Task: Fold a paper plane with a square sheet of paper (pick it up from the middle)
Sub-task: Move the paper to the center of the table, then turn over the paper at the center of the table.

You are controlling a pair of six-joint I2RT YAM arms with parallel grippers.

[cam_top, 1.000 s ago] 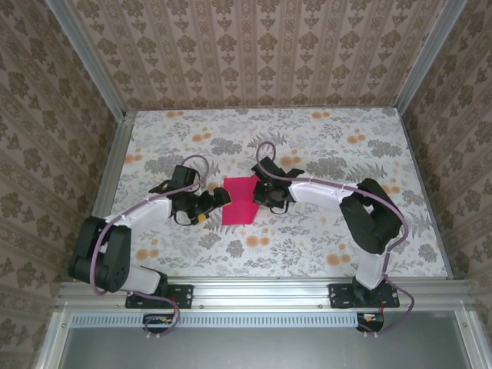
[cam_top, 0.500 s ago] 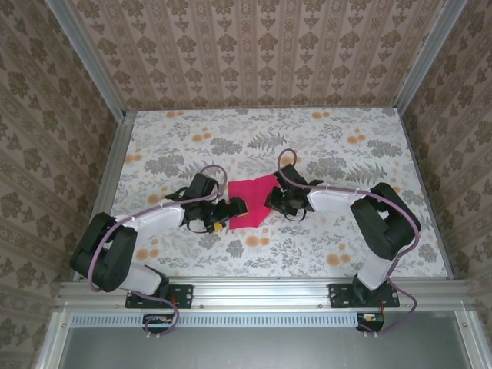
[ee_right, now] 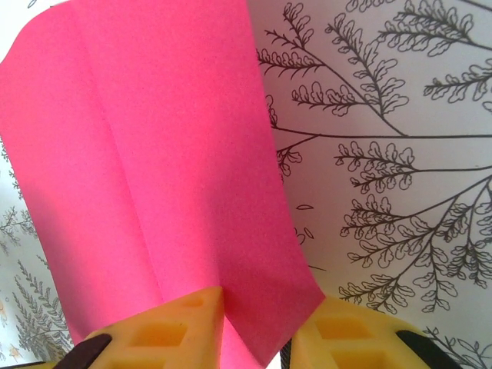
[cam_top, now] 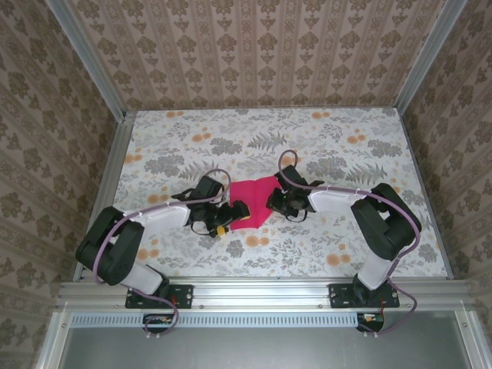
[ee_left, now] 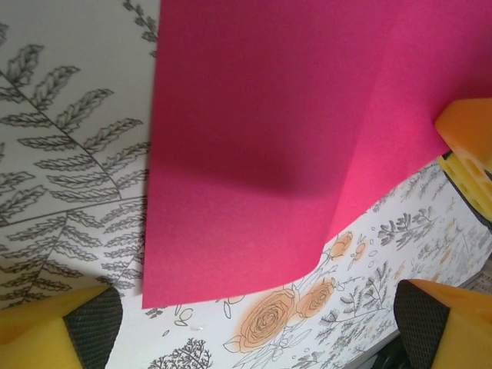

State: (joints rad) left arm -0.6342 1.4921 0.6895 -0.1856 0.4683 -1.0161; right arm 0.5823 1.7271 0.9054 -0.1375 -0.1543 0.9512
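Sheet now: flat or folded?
Creased, not flat: the sheet bends along a lengthwise crease, its edge sitting inside the right gripper; left wrist view shows its near edge curling off the tablecloth.

Lab-style robot test cell: aluminium frame (cam_top: 261, 290), wallpaper-patterned walls (cam_top: 261, 54), floral tablecloth (cam_top: 323, 138).

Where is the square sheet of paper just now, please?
In the top view, the square sheet of paper lies mid-table between the open left gripper and the right gripper, which is part open around one edge.
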